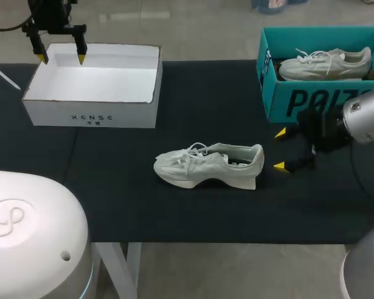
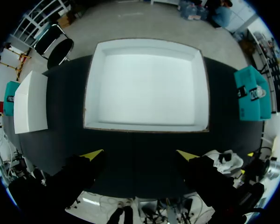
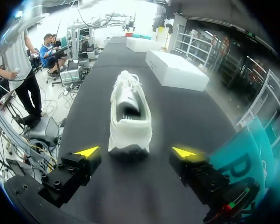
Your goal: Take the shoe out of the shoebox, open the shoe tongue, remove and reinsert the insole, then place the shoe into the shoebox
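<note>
Right end effector [image 1: 279, 149] open, empty, just right of shoe [image 1: 209, 165] heel | shoe upright on bench [image 1: 143, 205] middle, toe left, not boxed | left end effector [image 1: 62, 59] open, above far rim of white box [image 1: 93, 118], far left | judgement: grip heel collar squarely first, so tongue can be pulled open without shoe sliding or tipping.

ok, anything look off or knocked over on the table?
Nothing stands out. The shoe stands upright on its sole mid-table, the white shoebox sits flat and undamaged, and the second shoe lies neatly in the teal box.
</note>
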Action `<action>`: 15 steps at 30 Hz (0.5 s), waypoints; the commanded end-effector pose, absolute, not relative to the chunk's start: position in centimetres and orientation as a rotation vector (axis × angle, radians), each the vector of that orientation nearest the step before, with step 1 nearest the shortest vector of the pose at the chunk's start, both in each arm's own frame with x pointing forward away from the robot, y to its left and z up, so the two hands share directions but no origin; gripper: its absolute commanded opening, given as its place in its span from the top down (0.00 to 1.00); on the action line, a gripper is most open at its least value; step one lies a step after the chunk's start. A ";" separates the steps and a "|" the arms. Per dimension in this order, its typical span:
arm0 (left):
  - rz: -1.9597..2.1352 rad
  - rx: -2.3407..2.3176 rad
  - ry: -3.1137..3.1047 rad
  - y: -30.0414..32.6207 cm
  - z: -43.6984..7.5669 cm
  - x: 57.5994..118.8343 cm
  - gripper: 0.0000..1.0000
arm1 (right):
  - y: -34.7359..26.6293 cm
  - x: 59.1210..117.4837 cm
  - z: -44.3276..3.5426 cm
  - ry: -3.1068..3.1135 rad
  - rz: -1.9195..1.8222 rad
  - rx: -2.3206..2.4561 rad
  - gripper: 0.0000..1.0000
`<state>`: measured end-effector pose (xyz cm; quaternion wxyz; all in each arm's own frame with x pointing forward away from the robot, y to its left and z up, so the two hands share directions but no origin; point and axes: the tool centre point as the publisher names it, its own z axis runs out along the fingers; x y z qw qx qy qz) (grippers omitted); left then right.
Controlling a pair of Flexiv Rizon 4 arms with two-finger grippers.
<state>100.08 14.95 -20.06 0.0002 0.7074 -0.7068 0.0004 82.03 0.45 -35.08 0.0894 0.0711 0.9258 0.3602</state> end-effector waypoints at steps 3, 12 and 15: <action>0.001 2.222 -2.220 15.0 -20.1 100.0 0.00 | 2.7 83.6 -38.2 2.772 1.079 0.234 0.00; 0.001 2.222 -2.220 15.0 -20.1 100.0 0.00 | 4.6 83.9 -40.1 2.803 1.130 0.164 0.00; 0.001 2.222 -2.220 15.0 -20.1 100.0 0.00 | 5.1 84.2 -40.5 2.811 1.156 0.140 0.00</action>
